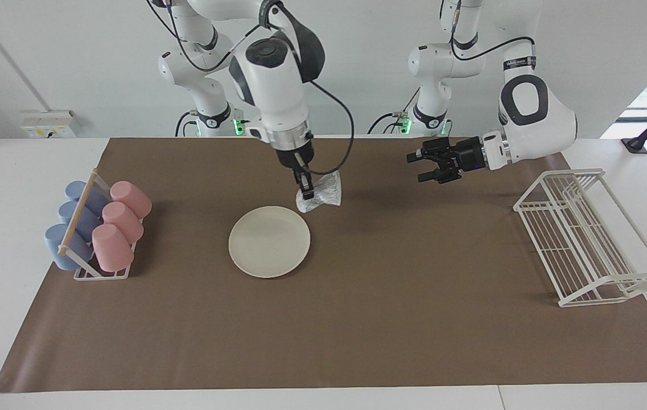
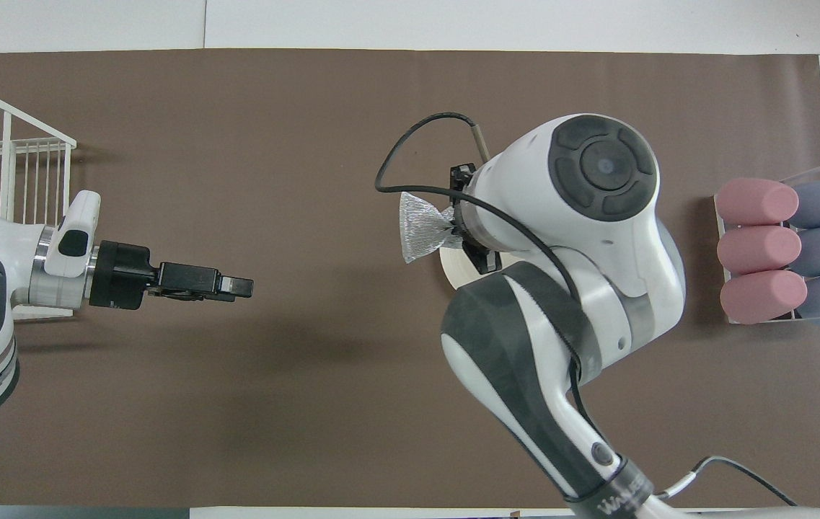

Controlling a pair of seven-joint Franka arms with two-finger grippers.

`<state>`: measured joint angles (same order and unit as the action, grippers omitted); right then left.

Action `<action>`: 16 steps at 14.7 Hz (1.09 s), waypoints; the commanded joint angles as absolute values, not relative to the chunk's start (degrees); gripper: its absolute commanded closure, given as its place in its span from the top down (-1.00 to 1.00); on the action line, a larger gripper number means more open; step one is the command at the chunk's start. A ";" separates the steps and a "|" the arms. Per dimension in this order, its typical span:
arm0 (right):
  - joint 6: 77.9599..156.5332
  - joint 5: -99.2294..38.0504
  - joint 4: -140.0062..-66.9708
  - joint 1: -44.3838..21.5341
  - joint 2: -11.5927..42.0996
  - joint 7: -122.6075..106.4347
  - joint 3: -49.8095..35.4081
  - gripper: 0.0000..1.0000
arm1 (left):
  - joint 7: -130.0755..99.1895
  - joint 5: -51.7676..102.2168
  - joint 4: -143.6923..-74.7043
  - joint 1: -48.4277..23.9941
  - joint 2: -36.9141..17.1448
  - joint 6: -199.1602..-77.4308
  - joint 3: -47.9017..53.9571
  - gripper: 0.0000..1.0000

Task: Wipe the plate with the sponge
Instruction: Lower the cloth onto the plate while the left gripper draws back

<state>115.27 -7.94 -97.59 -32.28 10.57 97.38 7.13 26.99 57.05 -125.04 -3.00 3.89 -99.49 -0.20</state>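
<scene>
- Two grippers are raised: the right gripper [image 1: 307, 191] pinches the sponge [image 1: 323, 193] over the plate's [image 1: 269, 242] robot-side edge, apparently not touching.
- Left gripper [image 1: 421, 166], fingers spread and empty, hovers over brown mat [image 1: 357, 319] near the wire rack [image 1: 585, 239].

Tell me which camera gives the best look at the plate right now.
The facing view: the whole plate shows there on the brown mat, with the right gripper holding the sponge up by its rim. In the overhead view the right arm covers nearly all of it; only a sliver shows.
</scene>
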 commanded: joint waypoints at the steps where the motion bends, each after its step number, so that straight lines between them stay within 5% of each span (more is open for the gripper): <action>1: 120.39 -8.44 -108.16 -29.63 7.91 89.76 6.50 -1.00 | 26.02 49.68 -122.79 -1.24 3.96 -99.93 -0.18 1.00; 6: 137.79 -8.79 -122.24 -29.18 7.55 87.81 6.33 -1.00 | 25.58 38.43 -121.20 2.54 3.96 -100.19 -0.09 1.00; 16: 139.31 -8.88 -123.92 -25.94 11.34 77.19 6.33 -1.00 | 21.36 29.62 -119.09 2.81 4.66 -100.20 -0.18 1.00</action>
